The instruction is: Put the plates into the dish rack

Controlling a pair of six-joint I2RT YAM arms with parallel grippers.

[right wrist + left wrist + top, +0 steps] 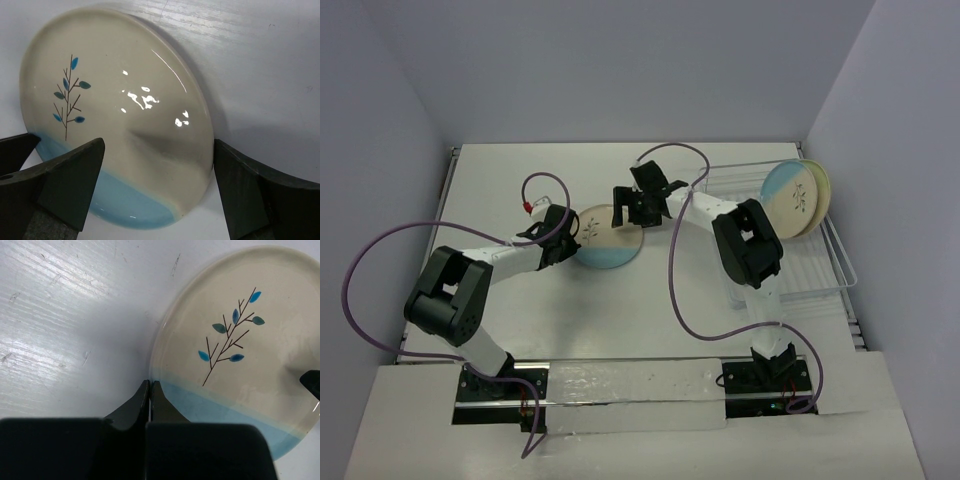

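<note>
One cream plate (608, 240) with a light blue part and a dark sprig lies on the white table. My left gripper (566, 234) is shut on the plate's (235, 340) left rim. My right gripper (630, 212) is open and straddles the plate's right rim (200, 150): one finger (75, 175) is over the plate, the other (245, 190) outside it. Two more plates, one part blue (785, 195) and one part green (817, 190), stand in the clear dish rack (810, 270) at the right.
The rack sits against the right wall, with its near half free of plates. Purple cables (675, 290) loop from both arms over the table. A right finger tip (311, 382) shows at the edge of the left wrist view.
</note>
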